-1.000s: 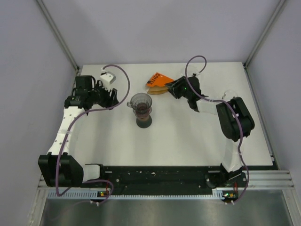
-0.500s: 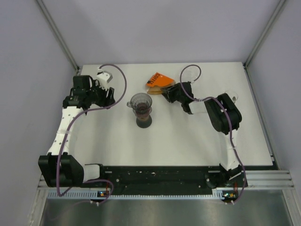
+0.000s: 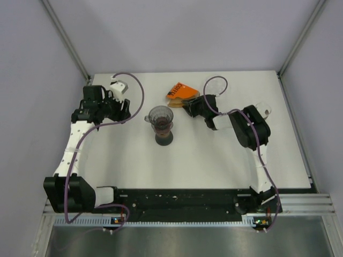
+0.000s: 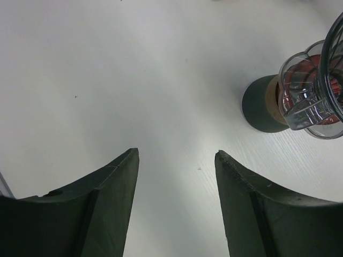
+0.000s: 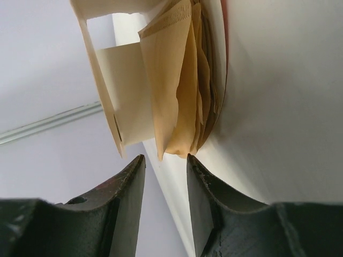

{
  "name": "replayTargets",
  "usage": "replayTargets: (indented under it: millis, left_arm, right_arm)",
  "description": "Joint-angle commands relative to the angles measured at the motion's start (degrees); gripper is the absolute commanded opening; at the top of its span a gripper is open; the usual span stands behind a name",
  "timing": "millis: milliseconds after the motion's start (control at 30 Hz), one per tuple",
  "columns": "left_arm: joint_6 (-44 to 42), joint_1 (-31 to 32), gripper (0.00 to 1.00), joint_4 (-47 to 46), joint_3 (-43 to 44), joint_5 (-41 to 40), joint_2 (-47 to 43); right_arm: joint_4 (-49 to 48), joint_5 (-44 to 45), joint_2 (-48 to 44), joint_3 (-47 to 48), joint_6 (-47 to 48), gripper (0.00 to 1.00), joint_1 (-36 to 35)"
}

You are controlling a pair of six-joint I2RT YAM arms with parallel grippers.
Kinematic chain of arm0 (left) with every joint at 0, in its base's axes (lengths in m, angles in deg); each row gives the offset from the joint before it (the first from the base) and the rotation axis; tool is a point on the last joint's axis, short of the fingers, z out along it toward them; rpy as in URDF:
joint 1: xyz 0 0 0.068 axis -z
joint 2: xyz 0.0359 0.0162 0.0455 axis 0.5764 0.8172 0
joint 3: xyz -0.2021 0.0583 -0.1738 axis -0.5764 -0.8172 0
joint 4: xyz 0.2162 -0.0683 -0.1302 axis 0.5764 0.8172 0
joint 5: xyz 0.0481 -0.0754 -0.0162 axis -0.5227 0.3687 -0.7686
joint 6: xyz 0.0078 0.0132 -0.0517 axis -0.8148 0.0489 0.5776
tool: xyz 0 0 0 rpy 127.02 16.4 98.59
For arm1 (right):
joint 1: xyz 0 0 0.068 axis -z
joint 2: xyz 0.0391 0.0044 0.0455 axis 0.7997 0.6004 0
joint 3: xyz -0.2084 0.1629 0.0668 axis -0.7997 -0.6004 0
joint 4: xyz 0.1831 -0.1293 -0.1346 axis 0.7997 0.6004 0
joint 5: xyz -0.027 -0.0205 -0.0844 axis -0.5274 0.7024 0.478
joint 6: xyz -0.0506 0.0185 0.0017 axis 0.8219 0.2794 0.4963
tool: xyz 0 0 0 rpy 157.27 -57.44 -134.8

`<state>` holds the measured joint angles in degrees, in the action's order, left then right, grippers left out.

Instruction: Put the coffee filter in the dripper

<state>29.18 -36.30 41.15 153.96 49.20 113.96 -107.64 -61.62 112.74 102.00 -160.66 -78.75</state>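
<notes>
Right gripper (image 3: pixel 188 106) is at the far side of the desk (image 3: pixel 214 155), nose pointed into the open end of the orange filter pack (image 3: pixel 181 90). The pack lies flat, behind and to the right of the dripper (image 3: pixel 160 116), near it but not touching.

Right wrist view: a stack of brown paper filters (image 5: pixel 185 80) fans out of the pack mouth, next to a paler flap (image 5: pixel 126 101). The lower edges of the filters sit right at the fingertips. The right gripper (image 5: pixel 165 160) is closing, its 2 fingers parted by a narrow gap. 1 filter corner hangs at the mouth of that gap and nothing is pinched. Cannot tell whether a finger touches the paper.

The dripper is clear and ribbed, with its handle to the left. It stands upright on a dark round base (image 3: pixel 164 138) mid-desk. In the left wrist view it shows at the right edge (image 4: pixel 313 91), with reddish-brown visible through the wall.

Left gripper (image 3: pixel 126 110) is on the left side of the desk, level with the dripper and well apart from it. It is part open (image 4: pixel 177 152), with only bare desk between the fingers.

1 purple cable (image 3: pixel 140 88) loops over the left arm, and 1 more over the right.
</notes>
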Motion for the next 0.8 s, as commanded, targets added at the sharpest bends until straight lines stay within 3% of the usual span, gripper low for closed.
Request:
replayTargets:
  millis: [0,767]
  left_arm:
    - [-0.01,-0.30,0.64,-1.29,2.44,0.25,-0.55]
    - [-0.28,-0.65,0.64,-0.50,2.96,0.69,-1.16]
  right_arm:
    - [-2.33,0.92,0.66,3.28,-0.40,0.37,-0.45]
    - [-5.40,3.39,5.41,6.80,-10.24,0.28,-0.37]
